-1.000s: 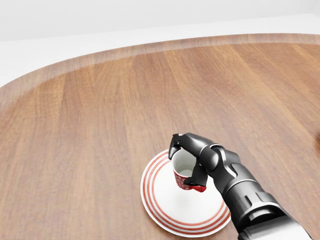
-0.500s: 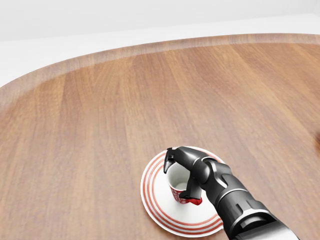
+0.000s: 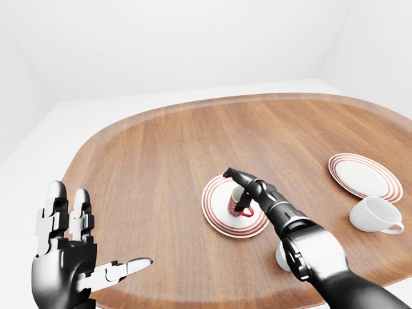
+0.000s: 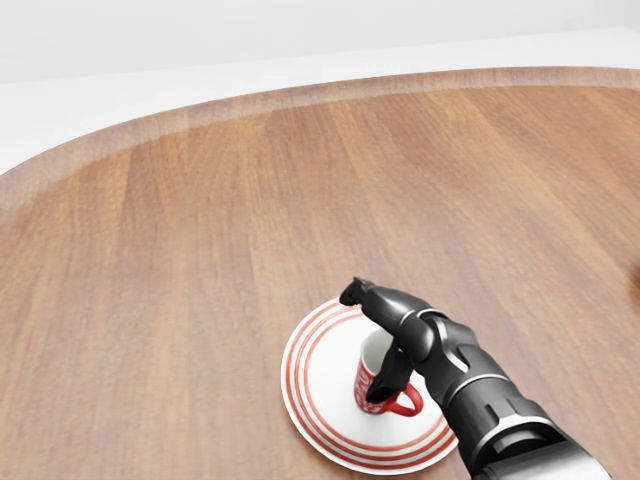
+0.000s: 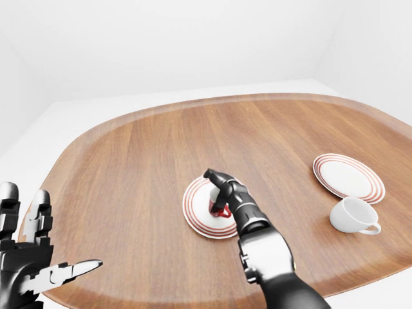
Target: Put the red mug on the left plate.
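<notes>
Our left robot hand (image 3: 71, 261) hangs idle, fingers spread. On the desk (image 4: 200, 230), the red mug (image 4: 380, 385) stands upright on the left plate (image 4: 320, 400); our right robot hand (image 4: 385, 345) looks loosened, so we should lift straight up, clear of the handle.

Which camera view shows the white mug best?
The left-eye view shows the white mug best: it stands upright on the table, below the right plate, large, handle visible. The right-eye view shows the same mug slightly smaller. The head view does not show it at all.
</notes>
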